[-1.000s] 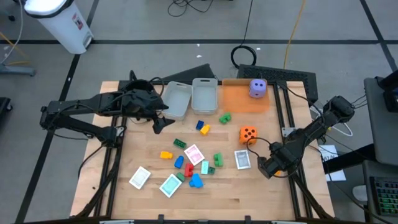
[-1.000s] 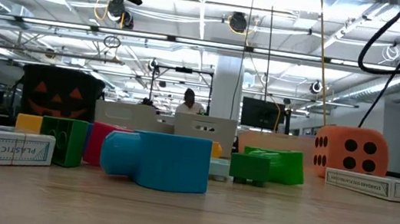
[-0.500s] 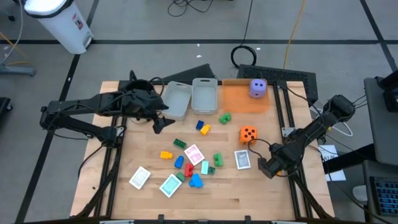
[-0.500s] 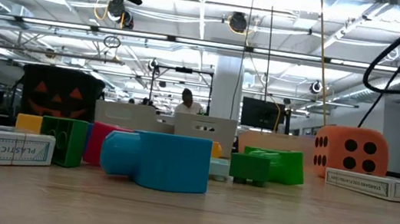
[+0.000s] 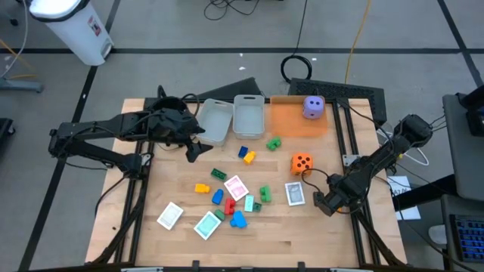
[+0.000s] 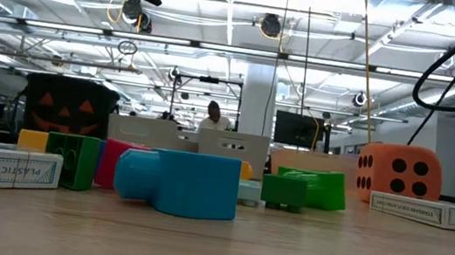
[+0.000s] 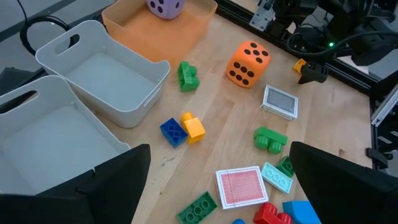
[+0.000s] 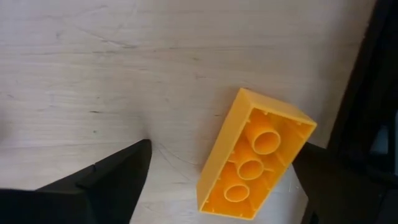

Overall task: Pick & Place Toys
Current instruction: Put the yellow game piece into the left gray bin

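Note:
An orange-yellow block lies hollow side up on the wood by the table's right edge. My right gripper points down over it, open, one finger on each side; I cannot tell whether a finger touches the block. In the high view this gripper hides the block. My left gripper hangs open above the table's far left, next to the bins. An orange die, small blocks and playing cards lie on the table. A purple die sits on the orange tray.
Two clear bins stand at the far edge, left of the tray. A black metal rail runs close beside the orange-yellow block. Bare wood lies along the near edge. A person shows far off in the room.
My right gripper has sunk a little toward the table near its right edge; its cable in the low view has shifted. The toys and my left gripper have kept still.

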`<state>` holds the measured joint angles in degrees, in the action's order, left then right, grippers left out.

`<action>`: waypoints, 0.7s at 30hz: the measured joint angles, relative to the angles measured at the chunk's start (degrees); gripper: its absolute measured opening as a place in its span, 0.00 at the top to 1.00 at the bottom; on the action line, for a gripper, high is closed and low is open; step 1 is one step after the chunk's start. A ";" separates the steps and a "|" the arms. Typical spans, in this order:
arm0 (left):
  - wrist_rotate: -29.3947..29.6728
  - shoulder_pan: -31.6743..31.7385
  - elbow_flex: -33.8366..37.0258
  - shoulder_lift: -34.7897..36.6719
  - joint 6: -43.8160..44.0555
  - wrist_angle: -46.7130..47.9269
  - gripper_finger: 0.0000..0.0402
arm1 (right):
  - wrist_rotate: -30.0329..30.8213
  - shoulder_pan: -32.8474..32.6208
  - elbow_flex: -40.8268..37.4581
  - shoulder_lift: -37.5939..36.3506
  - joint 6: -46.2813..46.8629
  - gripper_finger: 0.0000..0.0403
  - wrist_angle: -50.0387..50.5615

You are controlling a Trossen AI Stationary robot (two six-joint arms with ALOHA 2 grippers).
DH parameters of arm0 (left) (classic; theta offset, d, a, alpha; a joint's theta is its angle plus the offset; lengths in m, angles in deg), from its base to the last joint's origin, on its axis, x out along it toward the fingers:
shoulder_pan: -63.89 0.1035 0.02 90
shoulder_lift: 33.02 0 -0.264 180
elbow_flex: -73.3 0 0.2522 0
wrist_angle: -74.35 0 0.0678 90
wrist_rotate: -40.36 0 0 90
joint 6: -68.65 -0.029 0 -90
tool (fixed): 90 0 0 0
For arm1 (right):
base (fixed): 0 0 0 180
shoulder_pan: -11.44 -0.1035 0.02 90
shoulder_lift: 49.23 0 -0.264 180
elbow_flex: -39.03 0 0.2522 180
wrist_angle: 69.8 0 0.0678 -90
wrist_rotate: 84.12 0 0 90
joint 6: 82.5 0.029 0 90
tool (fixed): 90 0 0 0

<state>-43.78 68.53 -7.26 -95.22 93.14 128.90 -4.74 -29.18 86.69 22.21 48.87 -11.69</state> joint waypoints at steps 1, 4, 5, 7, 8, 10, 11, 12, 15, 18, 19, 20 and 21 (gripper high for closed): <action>0.00 0.00 0.00 0.00 0.00 -0.06 0.03 | 0.05 0.00 -0.01 -0.14 -0.02 0.11 -0.05; 0.00 0.00 0.00 0.00 0.00 -0.43 0.03 | 0.14 0.02 -0.15 -0.88 -0.13 0.20 -0.05; 0.02 0.00 0.00 0.00 0.00 -0.43 0.03 | 0.25 0.02 -0.16 -1.03 -0.13 0.23 -0.08; 0.02 0.00 0.00 0.00 0.00 -0.43 0.03 | 0.05 0.00 -0.20 -1.40 -0.25 0.29 0.02; 0.02 0.00 0.00 0.00 0.00 -0.43 0.03 | 0.03 0.00 -0.21 -1.55 -0.39 0.32 0.00; 0.02 0.00 0.00 0.00 -0.01 -0.43 0.03 | 0.02 0.00 -0.21 -1.87 -0.48 0.39 -0.02; 0.02 0.00 0.00 0.00 -0.02 -0.43 0.03 | 0.03 0.00 -0.21 -2.08 -0.57 0.42 -0.02; 0.02 0.00 0.00 0.00 -0.02 -0.43 0.03 | 0.04 0.00 -0.21 -2.40 -0.74 0.45 -0.01; 0.04 0.00 0.00 0.00 -0.02 -0.43 0.03 | 0.05 0.00 -0.21 -3.41 -1.11 0.54 -0.01; 0.04 0.00 0.00 0.00 -0.02 -0.43 0.03 | 0.17 0.00 -0.21 -4.62 -1.57 0.62 0.00; 0.04 0.00 0.00 0.00 -0.02 -0.44 0.03 | 0.44 0.00 -0.20 -5.06 -1.58 0.64 -0.01; 0.04 0.00 0.00 0.00 -0.02 -0.46 0.03 | 1.09 0.00 -0.19 -5.53 -1.60 0.66 0.01; 0.04 0.00 0.00 0.00 -0.02 -0.53 0.03 | 1.72 0.00 -0.19 -6.01 -1.76 0.68 -0.01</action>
<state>-43.73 68.53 -7.26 -95.22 93.12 128.37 -3.02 -29.18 86.50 16.20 47.11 -11.70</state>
